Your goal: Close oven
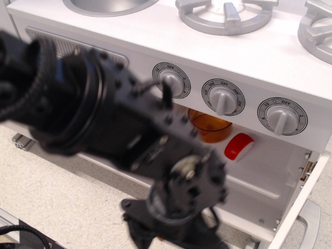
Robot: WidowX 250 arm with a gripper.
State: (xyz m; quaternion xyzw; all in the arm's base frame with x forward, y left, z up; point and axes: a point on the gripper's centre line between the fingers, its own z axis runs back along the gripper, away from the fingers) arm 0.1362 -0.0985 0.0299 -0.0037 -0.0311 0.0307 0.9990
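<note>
Observation.image: blurred black arm (pixel 104 119) fills the left and centre, gripper (pixel 174 236) cut off at bottom edge so opening unreadable, oven (pixel 259 171) door (pixel 301 218) cropped lower right.

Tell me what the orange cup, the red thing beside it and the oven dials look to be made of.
Orange cup: translucent amber plastic, probably; light passes through its wall. Red thing: glossy red body with a white end, likely moulded plastic toy food. Oven dials: matte silver-grey, smooth and moulded with printed rings, so painted plastic rather than metal, though the look leaves that open.
</note>
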